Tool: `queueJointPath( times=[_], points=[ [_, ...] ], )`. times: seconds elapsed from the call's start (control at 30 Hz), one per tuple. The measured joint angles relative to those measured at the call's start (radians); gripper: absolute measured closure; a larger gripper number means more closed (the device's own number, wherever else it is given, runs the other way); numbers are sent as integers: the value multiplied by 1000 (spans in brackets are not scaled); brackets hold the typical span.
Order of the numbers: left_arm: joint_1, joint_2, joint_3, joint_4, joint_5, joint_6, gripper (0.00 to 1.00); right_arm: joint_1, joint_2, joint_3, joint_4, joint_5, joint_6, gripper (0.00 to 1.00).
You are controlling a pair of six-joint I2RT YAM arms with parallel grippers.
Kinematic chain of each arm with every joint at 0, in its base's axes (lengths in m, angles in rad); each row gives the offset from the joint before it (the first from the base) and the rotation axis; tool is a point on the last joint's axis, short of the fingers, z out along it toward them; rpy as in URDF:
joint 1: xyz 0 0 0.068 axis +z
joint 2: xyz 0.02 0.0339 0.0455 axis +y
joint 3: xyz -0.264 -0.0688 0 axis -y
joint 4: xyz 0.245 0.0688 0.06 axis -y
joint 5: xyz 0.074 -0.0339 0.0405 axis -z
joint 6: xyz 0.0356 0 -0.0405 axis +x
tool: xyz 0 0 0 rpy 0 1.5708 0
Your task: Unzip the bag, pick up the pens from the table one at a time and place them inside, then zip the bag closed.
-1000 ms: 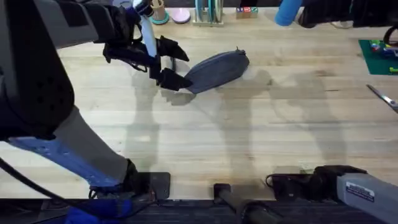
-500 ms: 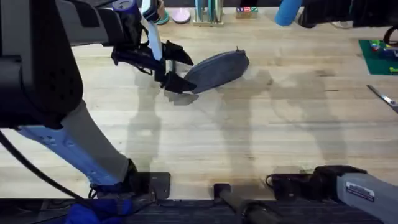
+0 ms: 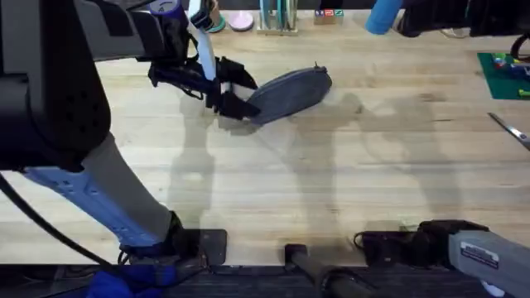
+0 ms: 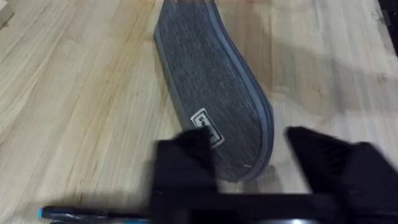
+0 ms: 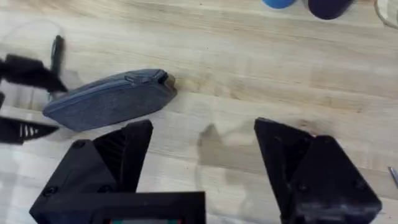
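Note:
The grey-blue bag [image 3: 288, 91] lies slanted on the far middle of the table [image 3: 348, 174], its zipper pull [image 3: 319, 67] at the right end. The zipper looks shut in the right wrist view, along the top of the bag [image 5: 112, 99]. My left gripper [image 3: 238, 91] is open, and its black fingers [image 4: 183, 162] straddle the left end of the bag [image 4: 211, 93]. One black pen [image 4: 93, 213] lies on the wood just behind that gripper; the pen [image 5: 57, 51] also shows past the bag's left end. My right gripper [image 5: 205, 162] stands open and well back, with nothing between its fingers.
Silver scissors [image 3: 509, 130] and a green mat [image 3: 503, 74] lie at the right edge. A blue cylinder [image 3: 383, 16] and small items line the far edge. The right arm's base [image 3: 447, 244] sits at the near edge. Bare wood lies between it and the bag.
My left gripper has moved right, so its open fingers now sit around the bag's left end. The bag and the right arm have not moved.

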Motion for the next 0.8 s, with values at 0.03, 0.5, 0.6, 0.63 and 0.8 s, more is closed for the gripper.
queueJointPath(
  times=[0.03,0.5,0.6,0.63,0.8],
  points=[
    [0,0,0,-1,0,0,431,0,0,0,0,0,0,5],
    [1,0,0,8,-1,4,957,0,0,0,0,0,0,6],
    [1,0,0,10,-1,5,957,0,0,0,0,0,0,6],
    [1,0,0,10,-1,4,957,0,0,0,0,0,0,6],
    [1,0,0,10,-1,4,958,0,0,0,0,0,0,5]
  ],
)
